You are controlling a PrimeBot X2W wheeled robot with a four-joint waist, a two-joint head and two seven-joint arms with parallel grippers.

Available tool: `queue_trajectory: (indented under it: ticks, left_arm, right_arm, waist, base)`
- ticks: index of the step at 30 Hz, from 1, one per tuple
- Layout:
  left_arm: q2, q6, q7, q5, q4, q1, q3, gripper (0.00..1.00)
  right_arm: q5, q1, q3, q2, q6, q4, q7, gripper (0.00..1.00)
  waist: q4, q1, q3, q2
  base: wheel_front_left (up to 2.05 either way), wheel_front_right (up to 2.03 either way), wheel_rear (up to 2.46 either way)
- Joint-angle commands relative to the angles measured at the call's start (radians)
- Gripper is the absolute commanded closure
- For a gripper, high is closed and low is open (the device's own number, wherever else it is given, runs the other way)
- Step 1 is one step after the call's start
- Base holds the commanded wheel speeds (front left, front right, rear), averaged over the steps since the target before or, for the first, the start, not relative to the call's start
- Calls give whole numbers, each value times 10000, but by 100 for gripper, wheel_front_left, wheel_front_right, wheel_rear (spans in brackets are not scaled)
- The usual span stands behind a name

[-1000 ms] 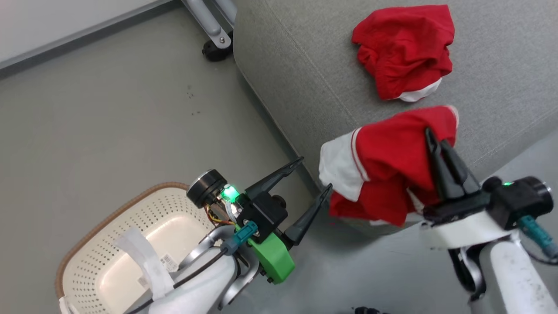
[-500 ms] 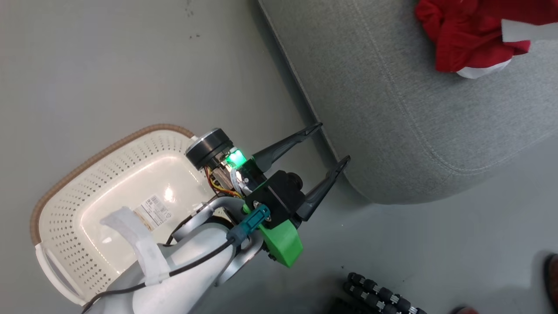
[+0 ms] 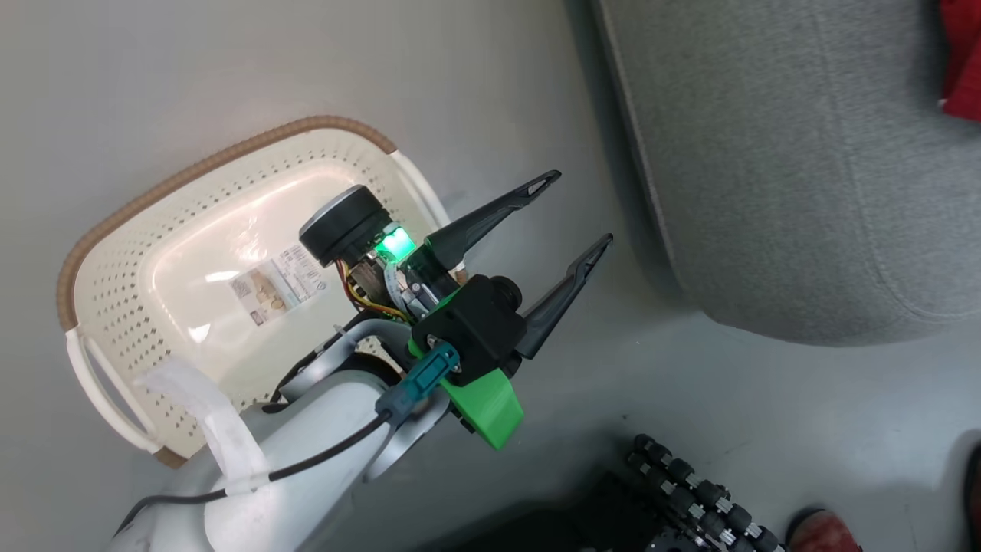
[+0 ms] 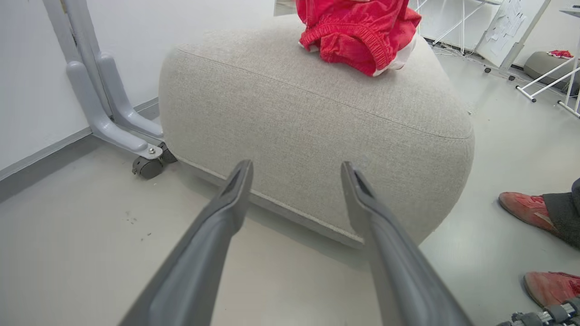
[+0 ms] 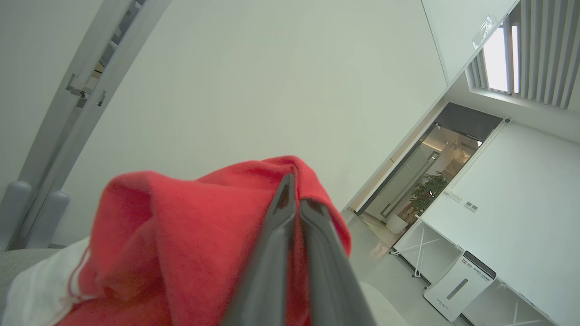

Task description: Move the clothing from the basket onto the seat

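The basket [image 3: 123,276] stands upright on the floor [image 3: 230,61], near the seat [image 3: 766,153] but apart from it. It is cream, perforated and brown-rimmed, with white side handles and a paper label [image 3: 276,280] on its inside bottom. The seat [image 4: 317,136] is a large grey fabric cushion with rounded corners and a stitched seam. A red garment [image 4: 358,31] with white trim lies crumpled on its top, toward the far edge. A second red garment [image 5: 181,235] with a white panel hangs pinched in the closed right gripper [image 5: 294,190].

White rounded forearm [image 3: 306,460] with white tape strap [image 3: 218,429], black cable [image 3: 322,456] ending in a teal connector [image 3: 425,376], green plastic bracket [image 3: 483,410], black wrist block [image 3: 475,322], glowing green light [image 3: 395,244], and left gripper [image 3: 582,208] of two long, dark, tapered fingers [image 3: 490,218].
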Motion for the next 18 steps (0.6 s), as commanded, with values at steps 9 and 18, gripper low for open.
queue_trajectory:
  ticks: [9, 18]
  left_arm:
    - [144, 79, -49, -25, -80, -281, 32, 0]
    - [288, 260, 42, 31, -149, -332, 89, 0]
  right_arm:
    - [-525, 646, -941, 828, -22, 2692, 0, 100]
    - [-882, 1099, -1490, 1786, -22, 2561, 0, 0]
  waist:
    - [524, -2, 664, 0]
    - [420, -2, 594, 0]
  base:
    - [0, 0, 0]
    - [0, 0, 0]
